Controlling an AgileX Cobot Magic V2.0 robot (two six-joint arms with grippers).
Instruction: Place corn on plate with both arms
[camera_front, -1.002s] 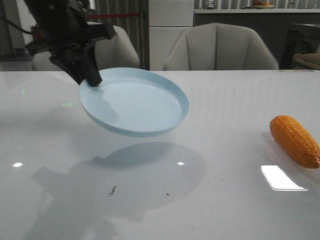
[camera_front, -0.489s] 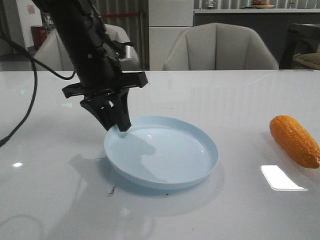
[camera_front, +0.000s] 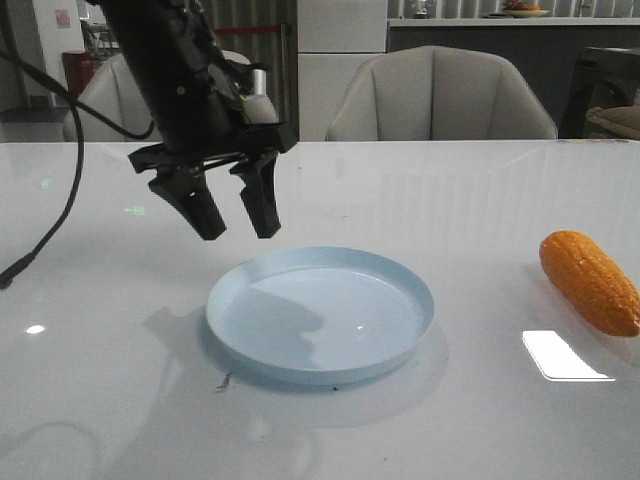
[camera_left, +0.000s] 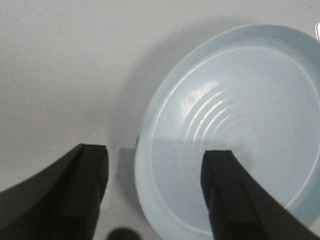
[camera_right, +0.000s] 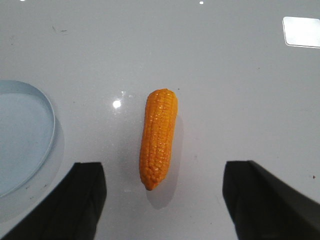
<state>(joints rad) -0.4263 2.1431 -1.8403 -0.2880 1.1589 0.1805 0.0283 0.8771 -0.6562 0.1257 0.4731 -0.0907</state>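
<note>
On the left side of the white table, the left arm reached down from above, its black left gripper hanging clear of the surface with the two fingers spread apart and nothing between them. Thin black cables looped down from the arm toward the near left edge.

Just below and slightly right of that open claw, the pale blue plate lay flat on the table, its far left rim closest to the fingertips but not touched by them. In the left wrist view the plate sat under the left gripper, with one finger over its inner floor and the other finger over bare table beside the rim. The plate held nothing.

Well to the right of the plate, the orange corn rested on its side on the table, near the right edge of the front view. From the right wrist view the corn lay directly ahead of the right gripper, between its two fingers, which stood wide apart and closed on nothing. The plate's rim showed off to one side of that claw.

Behind the table stood two pale chairs.
</note>
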